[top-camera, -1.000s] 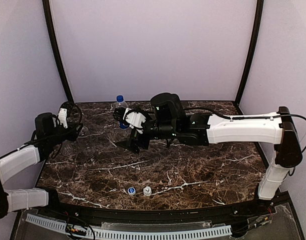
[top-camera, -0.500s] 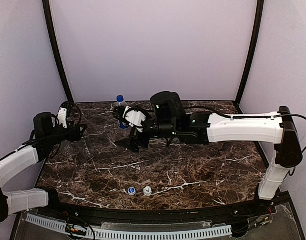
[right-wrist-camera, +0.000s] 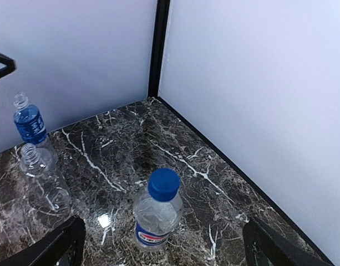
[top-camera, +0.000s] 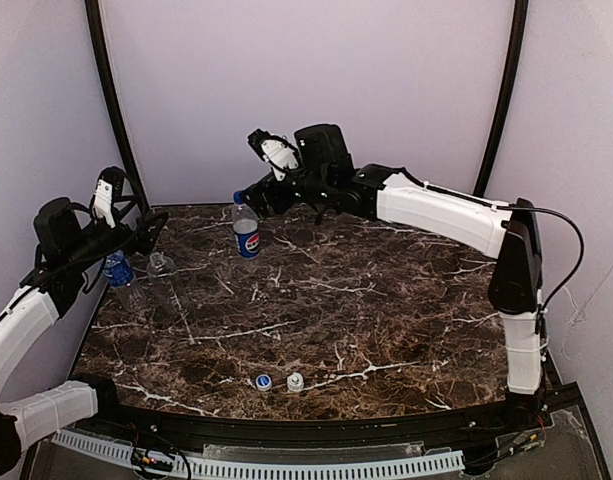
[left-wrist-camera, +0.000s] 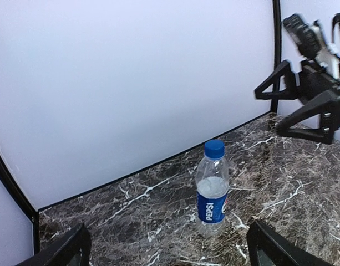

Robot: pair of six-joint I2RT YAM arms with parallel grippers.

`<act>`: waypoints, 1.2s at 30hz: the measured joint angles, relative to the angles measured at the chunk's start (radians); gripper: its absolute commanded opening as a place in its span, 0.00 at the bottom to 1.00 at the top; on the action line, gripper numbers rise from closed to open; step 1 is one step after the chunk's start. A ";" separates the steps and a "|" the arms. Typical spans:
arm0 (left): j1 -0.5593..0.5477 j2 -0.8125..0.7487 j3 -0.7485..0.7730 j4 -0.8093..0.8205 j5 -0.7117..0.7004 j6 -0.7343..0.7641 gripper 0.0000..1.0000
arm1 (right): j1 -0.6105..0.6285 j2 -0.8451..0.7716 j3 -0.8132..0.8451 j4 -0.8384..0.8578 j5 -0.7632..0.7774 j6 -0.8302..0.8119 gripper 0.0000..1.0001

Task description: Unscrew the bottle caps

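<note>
**Both pincers released; one cap on its bottle, two lying loose**

The left pincer [top-camera: 151, 228] is released. In its own wrist view its two dark fingers [left-wrist-camera: 64, 252] stand wide apart at the bottom corners, with nothing between them. It hangs in the air above the left edge of the surface [top-camera: 386, 330], toward the far-left corner, and faces the Pepsi bottle [top-camera: 245, 228].

The right pincer [top-camera: 254, 197] is released as well, spread just as wide and empty. It hangs over the far edge, left of the middle. It sits higher than the Pepsi bottle and a little to its right, clear of it.

The Pepsi bottle stands upright near the far edge, left of the middle. The plain blue cap [top-camera: 239, 198] sits on its neck. From the right wrist it shows from above, low in the picture between that pincer's fingers.

Beneath the left pincer, near the left edge, are two bottles with bare, open necks. The blue-band bottle [top-camera: 116, 270] is the one nearer the edge. The unlabelled bottle [top-camera: 164, 275] is just beside it, toward the middle of the surface. Neither pincer touches them.

Two loose caps lie on the marble close to the near edge, about midway along it. The blue-and-white cap [top-camera: 262, 381] is on the left and the white cap [top-camera: 295, 381] just beside it on the right, with a small gap between them. Both are well apart from all three bottles.
</note>
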 measured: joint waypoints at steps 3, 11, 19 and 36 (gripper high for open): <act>0.000 -0.044 0.000 -0.010 0.055 -0.017 0.99 | -0.027 0.084 0.089 -0.017 -0.013 0.019 0.98; -0.014 -0.156 -0.074 -0.071 0.191 -0.072 0.98 | -0.028 0.280 0.283 -0.012 -0.080 -0.007 0.93; -0.023 -0.181 -0.110 -0.106 0.206 -0.088 0.97 | -0.040 0.402 0.359 0.090 -0.053 -0.025 0.69; -0.030 -0.199 -0.135 -0.107 0.211 -0.089 0.97 | -0.054 0.410 0.297 0.200 -0.172 -0.019 0.00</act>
